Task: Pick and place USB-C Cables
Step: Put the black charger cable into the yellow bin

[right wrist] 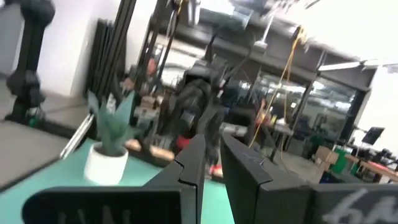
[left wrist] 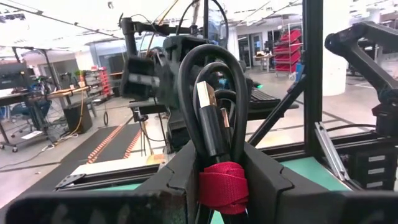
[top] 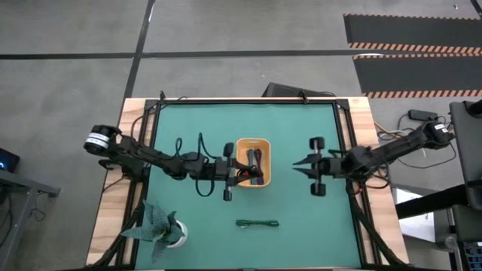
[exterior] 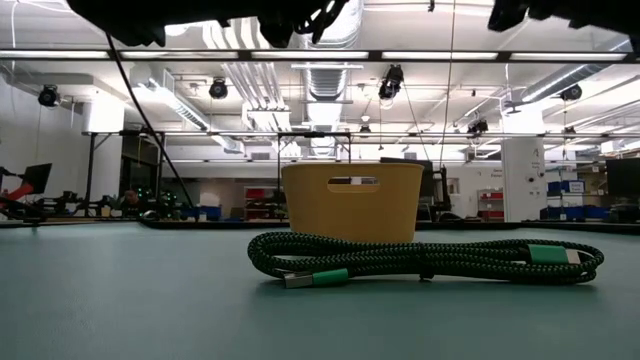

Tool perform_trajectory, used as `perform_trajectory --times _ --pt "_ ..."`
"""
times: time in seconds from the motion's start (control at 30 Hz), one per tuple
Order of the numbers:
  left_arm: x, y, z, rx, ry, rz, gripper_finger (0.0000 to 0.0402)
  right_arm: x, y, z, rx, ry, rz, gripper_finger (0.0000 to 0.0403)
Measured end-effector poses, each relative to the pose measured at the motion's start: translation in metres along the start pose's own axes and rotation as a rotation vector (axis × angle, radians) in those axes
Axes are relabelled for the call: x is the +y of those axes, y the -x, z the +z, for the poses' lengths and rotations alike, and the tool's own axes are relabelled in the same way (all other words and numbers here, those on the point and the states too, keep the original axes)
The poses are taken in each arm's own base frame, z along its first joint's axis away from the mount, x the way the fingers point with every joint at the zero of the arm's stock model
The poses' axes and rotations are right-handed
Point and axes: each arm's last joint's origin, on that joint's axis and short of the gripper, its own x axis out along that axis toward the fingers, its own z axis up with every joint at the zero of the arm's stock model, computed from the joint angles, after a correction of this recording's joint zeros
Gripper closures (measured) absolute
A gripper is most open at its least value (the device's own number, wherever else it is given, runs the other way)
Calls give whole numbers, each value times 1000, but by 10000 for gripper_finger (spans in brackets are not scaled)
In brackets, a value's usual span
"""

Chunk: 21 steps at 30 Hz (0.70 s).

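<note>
An orange tray (top: pixel 253 143) stands mid-table, with a purple cable (top: pixel 255 157) lying inside. My left gripper (top: pixel 239 175) hovers at the tray's left near side, shut on a red-and-black cable bundle (left wrist: pixel 211 99). A dark green cable (top: pixel 257 223), coiled flat, lies on the mat nearer the front edge; it also shows in the low view as the green cable (exterior: pixel 420 260) before the tray (exterior: pixel 350 203). My right gripper (top: pixel 296 164) hangs shut to the right of the tray, with nothing between its fingers (right wrist: pixel 186 168). My left gripper pinches the bundle between its two fingers at the red strap (left wrist: pixel 222 186) that ties it. The fingers come about level from the table's left. The black loops and a plug (left wrist: pixel 208 118) stick out past the fingertips, and the bundle is lifted clear.
A teal folded-paper plant in a white pot (top: pixel 162 228) stands at the front left of the green mat. Black frame rails (top: pixel 346 150) run along the mat's edges. Open mat lies between the tray and the green cable.
</note>
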Motion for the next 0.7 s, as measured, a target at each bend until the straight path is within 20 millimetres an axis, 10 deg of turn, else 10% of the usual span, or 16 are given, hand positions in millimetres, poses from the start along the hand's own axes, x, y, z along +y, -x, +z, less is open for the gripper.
perform_trajectory --times 0.7 --pt "2 20 5 -18 -102 -23 327 24 -98 -14 147 -17 47 360"
